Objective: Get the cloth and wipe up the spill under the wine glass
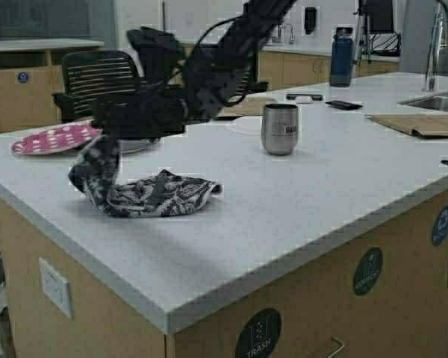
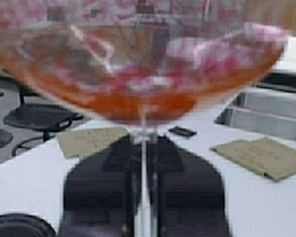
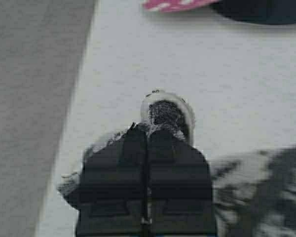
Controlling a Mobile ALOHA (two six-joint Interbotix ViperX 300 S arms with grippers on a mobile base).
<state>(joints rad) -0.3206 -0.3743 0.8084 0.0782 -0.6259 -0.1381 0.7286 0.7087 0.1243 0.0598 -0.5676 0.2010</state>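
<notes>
Centrally on the white counter (image 1: 306, 186) stands a squat steel tumbler (image 1: 279, 128), taken as the landmark. Well to the robot's left of the tumbler and nearer the counter's front edge lies the cloth (image 1: 145, 192), dark with a pale floral print; most of it rests bunched on the surface, while one end rises in a twisted column to the right gripper (image 1: 104, 138). The right arm reaches across from above the tumbler to this point. In the right wrist view the right gripper (image 3: 147, 129) has its two fingers pressed together on a gathered tuft of the cloth (image 3: 166, 114), directly over the counter (image 3: 197, 54). A pink dotted plate (image 1: 54, 139) lies beyond the cloth, farther left of the tumbler. The wine glass (image 2: 138, 64) appears only in the left wrist view: the left gripper (image 2: 143, 148) has its fingers closed on the stem just beneath the bowl, which holds orange-red liquid; its position relative to the tumbler cannot be determined. Behind the tumbler stands a dark blue bottle (image 1: 341, 56).
</notes>
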